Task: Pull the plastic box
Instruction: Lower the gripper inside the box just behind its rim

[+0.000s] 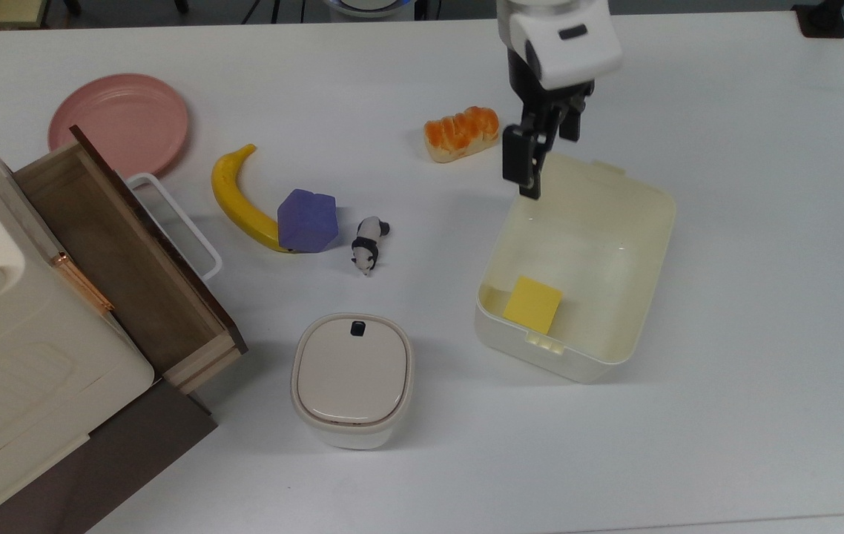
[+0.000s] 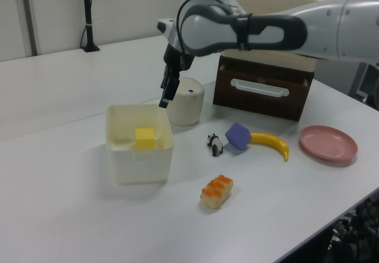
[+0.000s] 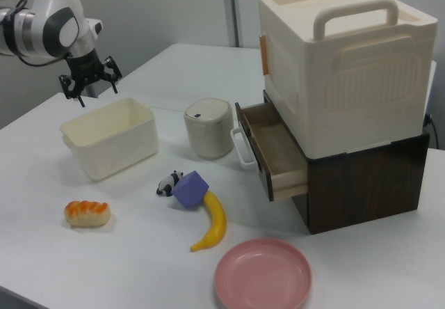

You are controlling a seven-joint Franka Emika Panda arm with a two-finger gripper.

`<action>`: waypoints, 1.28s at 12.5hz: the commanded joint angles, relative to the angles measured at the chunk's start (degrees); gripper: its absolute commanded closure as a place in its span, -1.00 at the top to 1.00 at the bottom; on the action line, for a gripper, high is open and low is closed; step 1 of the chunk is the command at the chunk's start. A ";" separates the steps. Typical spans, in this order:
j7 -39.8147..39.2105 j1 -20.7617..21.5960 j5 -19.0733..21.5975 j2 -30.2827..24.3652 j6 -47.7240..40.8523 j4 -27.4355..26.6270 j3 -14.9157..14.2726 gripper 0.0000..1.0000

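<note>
The plastic box point(image 1: 658, 222) is a cream-white lidless tub at the top view's right, with a yellow block point(image 1: 532, 304) lying inside near its front wall. It also shows in the left view point(image 2: 139, 159) and the right view point(image 3: 111, 145). My gripper point(image 1: 546, 148) hangs open above the box's upper-left corner in the top view, one dark finger point(image 1: 522, 169) over the rim there. In the right view the gripper point(image 3: 90, 79) hovers just over the box's far edge with its fingers spread and nothing held. The left view shows the gripper point(image 2: 168, 91) above the box's back rim.
An orange-topped bread point(image 1: 461, 133) lies just left of the gripper in the top view. A banana point(image 1: 240, 200), purple block point(image 1: 307, 220) and toy panda point(image 1: 370, 243) sit mid-table. A small lidded container point(image 1: 352, 378), pink plate point(image 1: 119, 122) and storage unit with open drawer point(image 1: 118, 252) stand to the left.
</note>
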 commanded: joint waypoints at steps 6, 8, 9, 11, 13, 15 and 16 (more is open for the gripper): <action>-4.48 2.35 -8.76 7.92 4.82 1.72 -0.25 1.00; -4.30 2.61 -9.11 8.27 5.18 1.54 -0.25 1.00; -4.30 2.70 -9.11 8.27 5.18 1.54 -0.25 1.00; -4.21 2.70 -8.94 8.27 4.83 1.02 -0.25 1.00; -2.99 2.70 -8.06 8.18 3.95 0.40 -0.25 1.00; -0.61 2.62 -7.79 8.10 2.20 0.49 -0.16 1.00; -0.78 2.62 -7.45 8.01 0.02 0.58 -0.16 1.00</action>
